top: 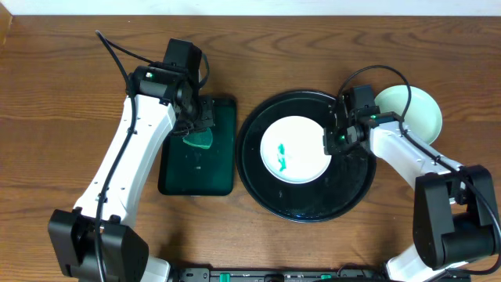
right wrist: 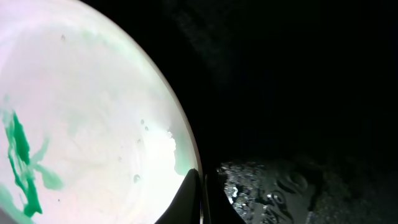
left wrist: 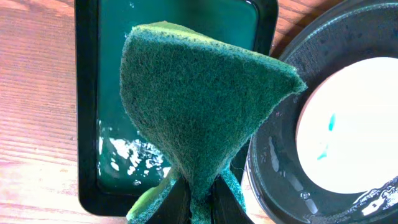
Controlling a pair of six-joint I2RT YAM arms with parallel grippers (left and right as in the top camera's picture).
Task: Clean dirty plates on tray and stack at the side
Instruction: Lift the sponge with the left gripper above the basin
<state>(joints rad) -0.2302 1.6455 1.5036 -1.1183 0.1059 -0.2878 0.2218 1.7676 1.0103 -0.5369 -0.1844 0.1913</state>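
Observation:
A white plate (top: 293, 149) with green smears lies in the middle of the round black tray (top: 344, 188). My right gripper (top: 333, 145) is shut on the plate's right rim. In the right wrist view its fingertips (right wrist: 204, 193) pinch the edge of the plate (right wrist: 81, 112) over the wet tray (right wrist: 298, 93). A pale mint plate (top: 415, 110) sits on the table just right of the tray. My left gripper (left wrist: 200, 205) is shut on a green sponge (left wrist: 199, 93), which hangs over the dark green rectangular tray (top: 223, 168). The white plate (left wrist: 354, 124) also shows in the left wrist view.
The rectangular tray (left wrist: 87, 93) holds shallow water and stands just left of the black tray (left wrist: 280, 162). Both arm bases sit at the table's near edge. Bare wood lies to the far left and along the back.

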